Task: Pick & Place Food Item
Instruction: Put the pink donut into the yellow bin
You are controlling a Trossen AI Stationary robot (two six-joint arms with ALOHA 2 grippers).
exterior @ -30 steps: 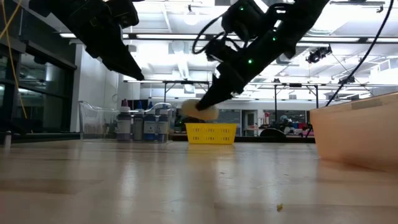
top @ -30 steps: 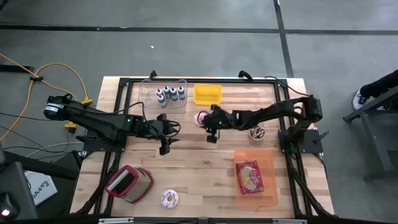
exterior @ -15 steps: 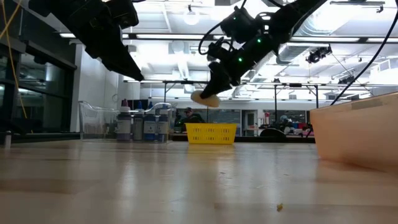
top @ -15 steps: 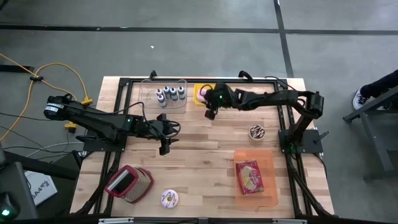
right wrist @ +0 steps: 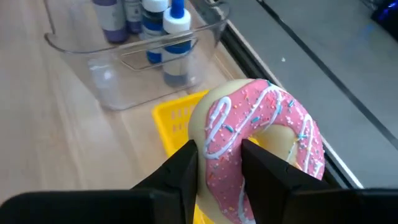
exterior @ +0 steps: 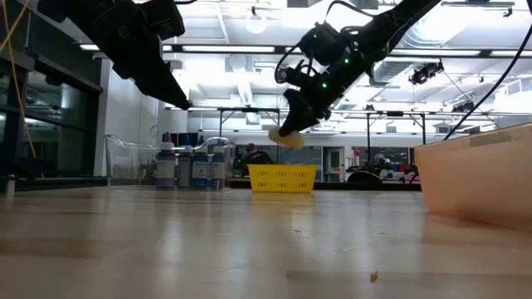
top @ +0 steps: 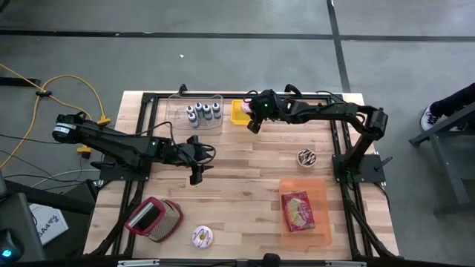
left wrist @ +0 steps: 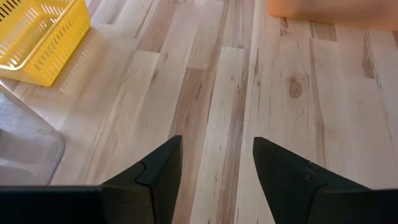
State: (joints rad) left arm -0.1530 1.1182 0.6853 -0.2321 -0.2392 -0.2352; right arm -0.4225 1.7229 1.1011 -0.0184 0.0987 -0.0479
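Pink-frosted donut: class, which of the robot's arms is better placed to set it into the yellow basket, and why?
The right. Its right gripper is shut on the pink-frosted donut, held in the air above the yellow basket. The left gripper is open and empty, over bare table farther from the basket.

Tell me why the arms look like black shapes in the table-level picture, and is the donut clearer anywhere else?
Low view: bright ceiling lights behind backlight the arms, so the right gripper is mostly silhouette and the donut it holds just pale tan, with glare on the table. Right wrist view: the pink icing and sprinkles show clearly; the bottles behind are softer.
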